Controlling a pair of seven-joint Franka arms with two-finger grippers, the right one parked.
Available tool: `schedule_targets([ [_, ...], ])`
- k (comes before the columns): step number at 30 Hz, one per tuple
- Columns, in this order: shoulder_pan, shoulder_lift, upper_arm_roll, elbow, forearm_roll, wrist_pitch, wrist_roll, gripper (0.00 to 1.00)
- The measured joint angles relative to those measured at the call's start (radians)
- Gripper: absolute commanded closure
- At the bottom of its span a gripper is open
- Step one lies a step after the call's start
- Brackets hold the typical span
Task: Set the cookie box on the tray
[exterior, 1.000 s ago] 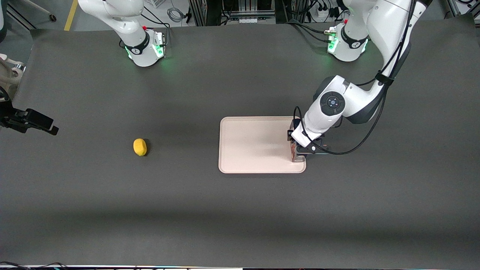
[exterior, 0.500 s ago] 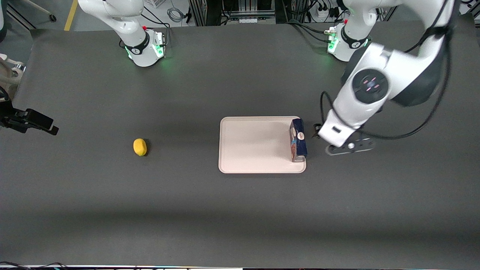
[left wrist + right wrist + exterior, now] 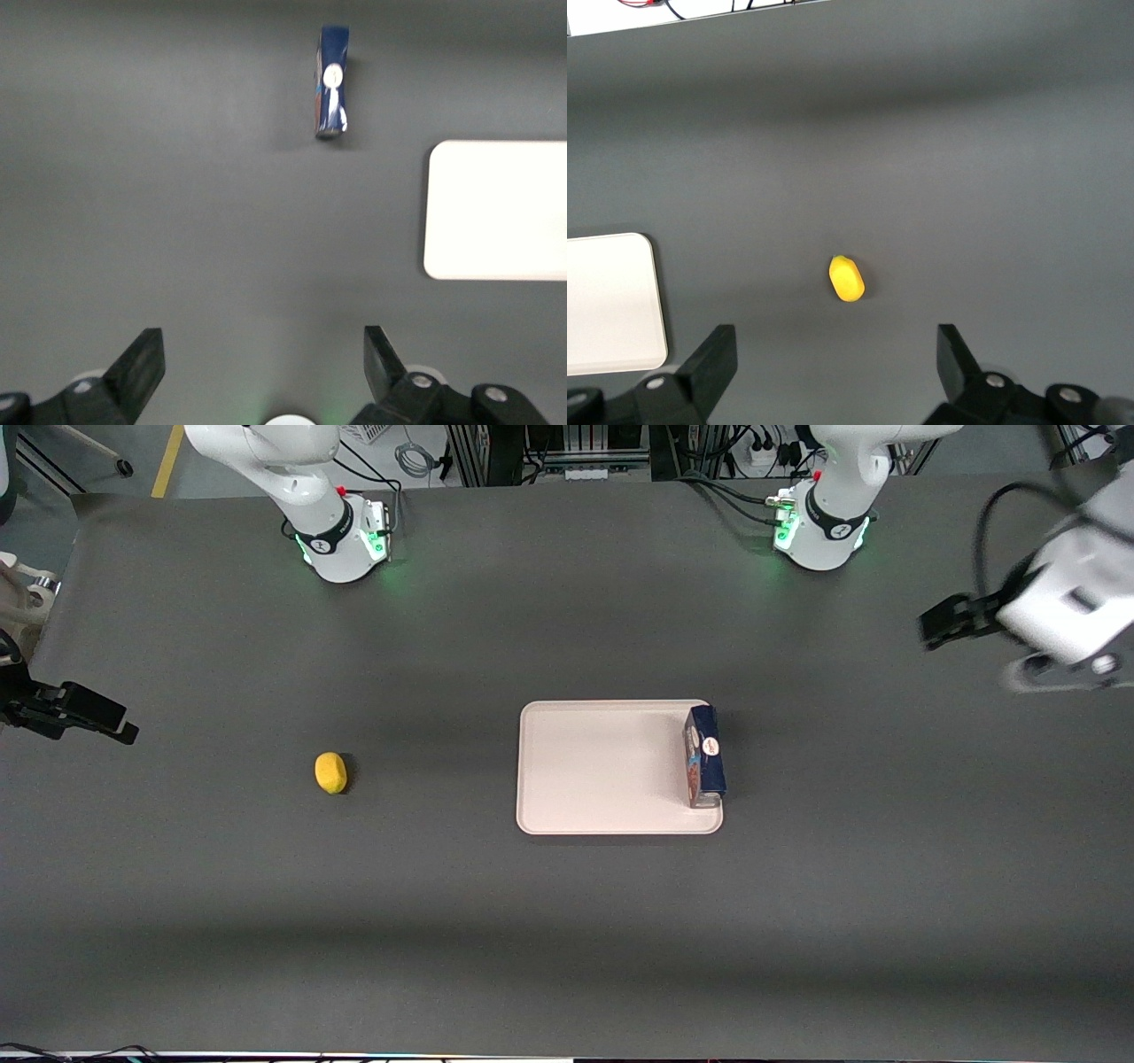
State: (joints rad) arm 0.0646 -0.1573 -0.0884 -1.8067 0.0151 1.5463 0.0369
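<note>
The dark-blue cookie box [image 3: 704, 755] lies on the pale pinkish tray [image 3: 602, 766], along the tray's edge toward the working arm's end. My left gripper [image 3: 939, 622] is raised and far from the box, toward the working arm's end of the table and farther from the front camera. In the left wrist view the gripper [image 3: 263, 345] is open and empty over bare mat. That view shows the cookie box [image 3: 330, 80] and one end of the tray [image 3: 496, 208] at a distance, with a gap of mat between them.
A small yellow lemon-like object [image 3: 330, 772] lies on the dark mat toward the parked arm's end; it also shows in the right wrist view [image 3: 847, 278]. The two arm bases [image 3: 819, 527] stand at the table's back edge.
My gripper let go of the cookie box on the tray, rose, and swung away toward the working arm's end. The box has stayed where it was set.
</note>
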Motion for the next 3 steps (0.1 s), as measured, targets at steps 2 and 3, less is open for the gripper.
schedule_targets([
  [2, -0.001, -0.006, 0.000, 0.000, 0.000, 0.003, 0.001, 0.00],
  [3, -0.001, -0.008, 0.000, 0.000, 0.000, 0.005, 0.001, 0.00],
])
